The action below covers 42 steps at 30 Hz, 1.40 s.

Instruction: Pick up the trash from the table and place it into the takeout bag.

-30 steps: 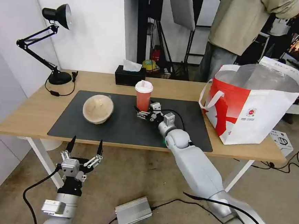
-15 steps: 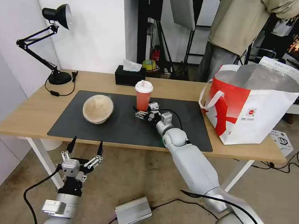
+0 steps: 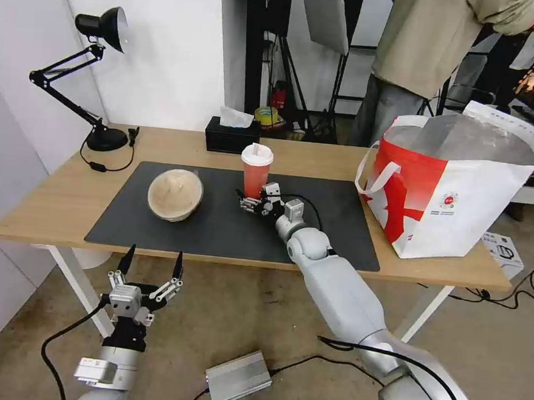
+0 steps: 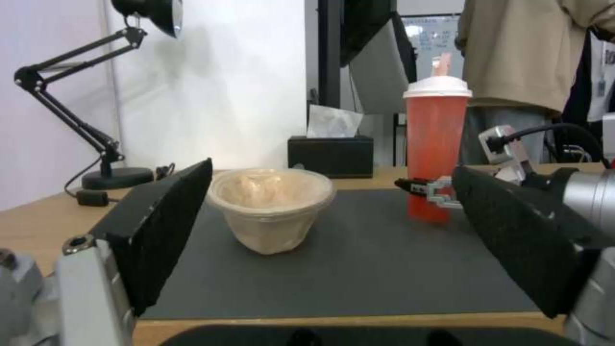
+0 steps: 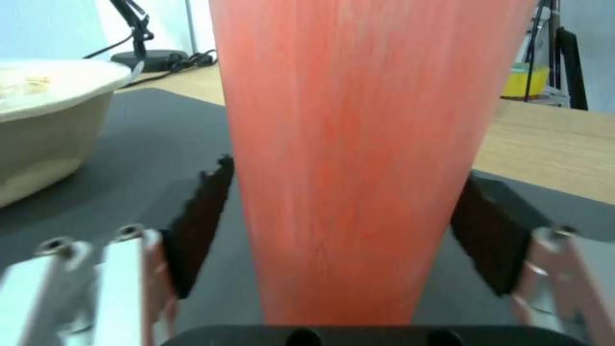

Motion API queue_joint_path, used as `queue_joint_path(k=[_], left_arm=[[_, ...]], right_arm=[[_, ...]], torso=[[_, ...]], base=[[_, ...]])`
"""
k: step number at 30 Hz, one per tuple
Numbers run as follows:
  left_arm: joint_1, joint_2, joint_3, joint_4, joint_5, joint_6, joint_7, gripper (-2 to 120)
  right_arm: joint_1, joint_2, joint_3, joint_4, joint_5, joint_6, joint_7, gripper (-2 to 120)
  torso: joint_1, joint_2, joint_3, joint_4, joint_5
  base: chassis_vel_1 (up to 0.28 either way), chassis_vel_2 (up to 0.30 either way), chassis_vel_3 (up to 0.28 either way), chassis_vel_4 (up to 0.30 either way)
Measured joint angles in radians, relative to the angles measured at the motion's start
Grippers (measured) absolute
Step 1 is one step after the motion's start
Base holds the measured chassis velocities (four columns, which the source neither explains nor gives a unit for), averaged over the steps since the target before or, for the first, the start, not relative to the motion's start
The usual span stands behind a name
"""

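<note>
A tall red drink cup (image 3: 255, 175) with a white lid stands upright on the dark grey mat (image 3: 215, 227) of the table (image 3: 51, 201). My right gripper (image 3: 248, 201) is open at the cup's base, and its black pads (image 5: 199, 221) flank the red cup (image 5: 346, 144) on both sides. To the left on the mat sits a round beige lidded bowl (image 3: 175, 194). The takeout bag (image 3: 458, 196) stands open at the table's right end. Below the table's front edge my left gripper (image 3: 151, 266) hangs open and empty, facing the bowl (image 4: 269, 206) and the cup (image 4: 436, 154).
A black tissue box (image 3: 231, 135) sits at the table's back edge behind the cup. A black desk lamp (image 3: 97, 82) stands at the back left. A silver box (image 3: 237, 379) and cables lie on the floor. A person stands behind the table.
My right gripper has slid forward and to the left along the mat until its fingers reach both sides of the cup's base. The left arm has stayed still.
</note>
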Motion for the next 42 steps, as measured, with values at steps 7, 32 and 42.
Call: queue_joint_path(k=[7,32,42], left_arm=[[-0.002,-0.002,0.001,0.0,0.0,-0.001,0.0,100],[-0.002,-0.001,0.008,0.0,-0.003,-0.003,0.0,100],[-0.012,0.009,0.017,0.006,-0.003,-0.004,0.001,100]], right_arm=[[-0.005,0.0,0.001,0.001,-0.001,0.0,0.001,52],[-0.019,-0.041,-0.002,0.133,-0.001,-0.027,0.022,4],[-0.02,-0.107,-0.025,0.281,0.043,-0.083,0.058,4]], torso=[[0.0,0.0,0.0,-0.0001,0.0],[0.0,0.0,0.0,0.0,0.0],[0.0,0.0,0.0,0.0,0.0001]], base=[[0.0,0.0,0.0,0.0],[0.0,0.0,0.0,0.0],[0.0,0.0,0.0,0.0]])
